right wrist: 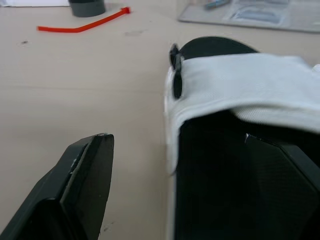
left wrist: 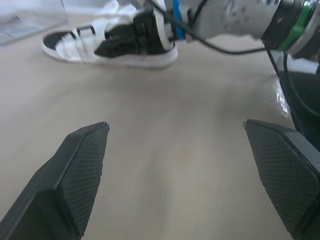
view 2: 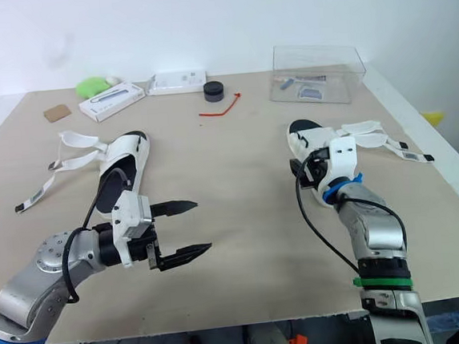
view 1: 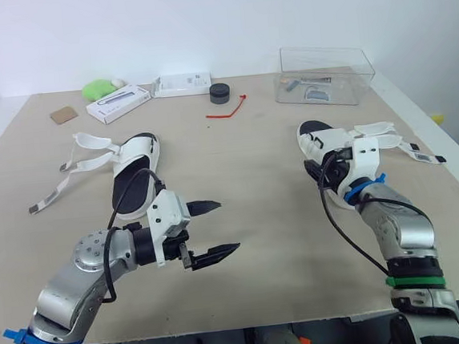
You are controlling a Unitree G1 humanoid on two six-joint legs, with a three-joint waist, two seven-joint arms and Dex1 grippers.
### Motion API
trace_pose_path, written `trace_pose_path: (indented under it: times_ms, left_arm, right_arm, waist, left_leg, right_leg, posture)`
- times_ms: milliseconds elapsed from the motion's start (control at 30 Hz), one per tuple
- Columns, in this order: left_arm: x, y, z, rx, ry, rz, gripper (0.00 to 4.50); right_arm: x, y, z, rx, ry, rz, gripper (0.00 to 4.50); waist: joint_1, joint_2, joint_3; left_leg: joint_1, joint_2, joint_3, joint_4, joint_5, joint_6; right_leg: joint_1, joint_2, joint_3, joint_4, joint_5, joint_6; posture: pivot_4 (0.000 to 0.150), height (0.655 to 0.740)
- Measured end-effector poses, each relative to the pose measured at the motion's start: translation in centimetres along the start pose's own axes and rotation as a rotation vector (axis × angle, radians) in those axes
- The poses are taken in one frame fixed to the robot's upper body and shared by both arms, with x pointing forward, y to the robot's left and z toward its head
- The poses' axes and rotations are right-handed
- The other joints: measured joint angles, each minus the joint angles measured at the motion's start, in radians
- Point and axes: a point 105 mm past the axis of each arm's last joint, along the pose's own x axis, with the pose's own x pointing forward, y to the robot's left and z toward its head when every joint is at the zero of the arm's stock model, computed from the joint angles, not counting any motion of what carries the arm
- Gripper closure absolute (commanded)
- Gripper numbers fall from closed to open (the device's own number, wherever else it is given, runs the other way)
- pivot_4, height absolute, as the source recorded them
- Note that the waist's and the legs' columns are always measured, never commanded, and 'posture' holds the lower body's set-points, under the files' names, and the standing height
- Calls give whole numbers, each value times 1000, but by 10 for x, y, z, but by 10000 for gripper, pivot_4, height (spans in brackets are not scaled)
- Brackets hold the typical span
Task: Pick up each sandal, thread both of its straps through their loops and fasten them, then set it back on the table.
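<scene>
The left hand (view 1: 228, 225) hangs wide open at lower left. The right hand (right wrist: 177, 140), open too, is at the right sandal (view 1: 323, 141), middle right. The other sandal (view 1: 137, 168) lies upper left on the tabletop (view 1: 254, 182).

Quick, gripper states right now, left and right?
Left gripper: open, empty.
Right gripper: open, sandal between its fingers.

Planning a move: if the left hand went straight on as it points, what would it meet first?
Left hand has bare table ahead, then likely the right sandal, where the right hand sits; depth unclear.
</scene>
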Motion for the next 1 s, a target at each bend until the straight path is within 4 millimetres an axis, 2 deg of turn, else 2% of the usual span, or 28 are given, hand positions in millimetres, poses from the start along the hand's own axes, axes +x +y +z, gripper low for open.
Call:
trace_pose_path:
  times_ms: [67, 133, 200, 300, 400, 433, 467, 600, 700, 767, 867, 1000]
  left_arm:
    - [-1, 0, -1, 4, -4, 14, 485]
    - [-1, 0, -2, 7, 0, 19, 0]
    - [-2, 1, -3, 25, 2, 30, 0]
    - [-3, 2, -3, 38, 1, 39, 0]
    - [-4, 3, -6, 34, 7, 50, 0]
    - [-4, 4, -8, 28, 11, 55, 0]
    - [-4, 4, -9, 26, 14, 57, 0]
    - [-6, 6, -11, 28, 17, 69, 0]
    - [-10, 8, -12, 30, 16, 86, 0]
    - [-13, 8, -12, 29, 21, 90, 0]
    - [-22, 9, -12, 32, 41, 83, 0]
    - [-38, 11, -12, 47, 77, 72, 0]
  right_arm:
    - [4, 2, 2, -24, -9, 12, 0]
    - [7, 5, 2, -33, -10, 24, 4086]
    - [11, 12, 2, -46, -19, 43, 11001]
    - [13, 19, 1, -83, -31, 70, 25100]
    - [14, 17, 0, -91, -40, 66, 39741]
    - [15, 18, 1, -92, -43, 72, 43030]
    - [16, 19, 1, -93, -44, 79, 44272]
    - [19, 21, 1, -102, -55, 106, 44272]
    - [17, 28, 1, -123, -58, 207, 44272]
    - [12, 40, 1, -154, -48, 330, 44272]
    - [-16, 72, -2, -285, -15, 666, 44272]
    - [-72, 107, -13, -389, 32, 1054, 44272]
  waist:
    - [-1, 0, 0]
    - [-3, 0, 0]
    - [-4, 0, 0]
    - [-5, 0, 0]
    - [-8, 0, 0]
    - [-10, 0, 0]
    - [-12, 0, 0]
    - [-20, 0, 0]
    - [-22, 0, 0]
    - [-22, 0, 0]
    - [-19, 1, 1]
    - [-17, 1, 1]
  left_leg:
    - [0, 0, 0, 0, 0, 0]
    - [0, 0, 0, 0, 0, 0]
    - [0, 0, 0, 0, 0, 0]
    - [0, 0, 1, 0, 0, 0]
    - [0, 0, 3, 0, 0, 1]
    - [0, 0, 4, 0, -1, 1]
    - [1, 0, 4, 0, -1, 1]
    - [2, 0, 5, 0, -1, 1]
    - [2, 1, 7, 0, -1, 1]
    - [2, 1, 7, 0, -1, 2]
    - [2, 2, 6, -1, -4, 6]
    - [2, 2, 5, -1, -8, 11]
  right_leg:
    - [0, 0, 0, 0, 0, 0]
    - [0, 0, 0, 0, 0, 0]
    - [0, 0, 0, 0, 0, 0]
    - [0, 0, 1, 0, 0, 0]
    - [0, 0, 2, 0, 0, 1]
    - [0, 0, 3, 0, 1, 1]
    - [0, 0, 3, 0, 1, 1]
    - [0, 0, 4, 0, 1, 1]
    - [-1, 0, 6, 0, 2, 2]
    - [-1, 1, 6, 0, 1, 2]
    - [-1, 1, 5, 0, -1, 1]
    - [-1, -2, 4, 0, -4, 1]
  posture:
    - [1500, 7400]
    - [1500, 7400]
    - [1500, 7400]
    - [1500, 7400]
    - [1500, 7400]
    - [1500, 7400]
    - [1500, 7400]
    - [1500, 7400]
    - [1500, 7400]
    - [1500, 7400]
    - [1500, 7400]
    - [1500, 7400]
